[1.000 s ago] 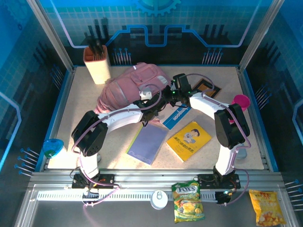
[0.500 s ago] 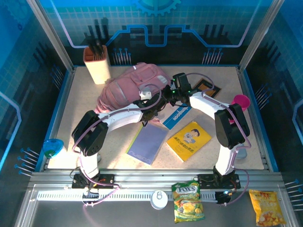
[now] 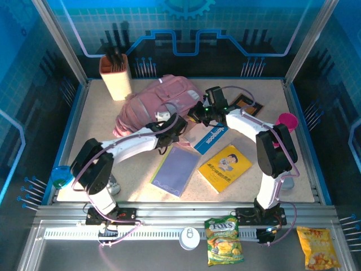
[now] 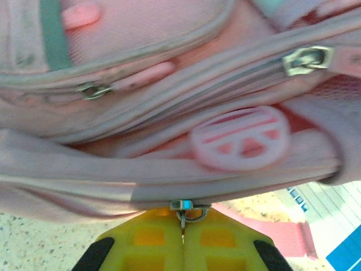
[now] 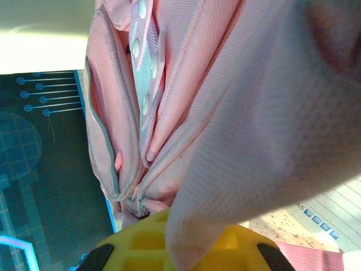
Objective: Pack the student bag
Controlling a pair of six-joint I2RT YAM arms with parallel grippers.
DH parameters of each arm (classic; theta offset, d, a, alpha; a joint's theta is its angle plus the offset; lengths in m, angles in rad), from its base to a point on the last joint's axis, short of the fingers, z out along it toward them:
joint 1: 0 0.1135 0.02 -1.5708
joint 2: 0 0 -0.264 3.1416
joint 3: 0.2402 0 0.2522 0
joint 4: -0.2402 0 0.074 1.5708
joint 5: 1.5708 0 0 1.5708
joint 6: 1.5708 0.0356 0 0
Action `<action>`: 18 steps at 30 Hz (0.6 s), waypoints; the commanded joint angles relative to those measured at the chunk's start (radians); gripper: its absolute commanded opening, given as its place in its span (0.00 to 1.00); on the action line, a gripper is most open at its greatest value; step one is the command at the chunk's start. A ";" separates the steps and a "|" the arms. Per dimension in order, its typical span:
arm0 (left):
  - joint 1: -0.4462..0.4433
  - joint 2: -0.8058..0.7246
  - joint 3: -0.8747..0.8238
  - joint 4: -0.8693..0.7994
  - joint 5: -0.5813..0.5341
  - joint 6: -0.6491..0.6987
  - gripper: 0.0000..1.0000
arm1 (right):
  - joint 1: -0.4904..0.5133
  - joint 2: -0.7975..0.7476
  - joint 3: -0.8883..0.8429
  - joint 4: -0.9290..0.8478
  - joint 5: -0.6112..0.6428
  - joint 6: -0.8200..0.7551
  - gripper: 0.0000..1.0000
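Pinching a small metal zip pull at the lower seam, the left tool is seen with its yellow fingers pressed together, so that nothing but the pull's ring is caught between them. The grip is judged to be taken so that the zip can be drawn along and a compartment opened. The right tool is likewise closed, a fold of pink mesh fabric being nipped between its yellow fingers, and this hold is judged to serve as an anchor, the cloth being held taut against the other arm's pull. Both grips are taken on the large soft pink fabric student bag, which is laid slumped on the speckled beige table toward the back, left of centre, with both tools at its near right edge. The zip tracks shown in the left wrist view are closed, a second metal slider lying above a round pink and white rubber badge, and nothing can be seen inside the bag. Near the tools, unpacked, are laid a blue and white booklet, a flat lilac notebook and a yellow booklet with a cartoon figure. Further out, a tall beige holder at the back left is filled with dark handles, whereas the contents of the magenta cup at the right cannot be told.
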 commanded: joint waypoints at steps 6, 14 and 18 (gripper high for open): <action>0.113 -0.194 -0.234 0.068 0.218 0.044 0.01 | 0.001 -0.029 0.045 -0.004 0.009 -0.035 0.00; 0.136 -0.215 -0.279 0.213 0.275 0.238 0.18 | 0.004 -0.022 0.057 -0.009 0.014 -0.040 0.00; 0.145 -0.188 -0.270 0.225 0.260 0.263 0.23 | 0.004 -0.021 0.056 -0.010 0.014 -0.040 0.00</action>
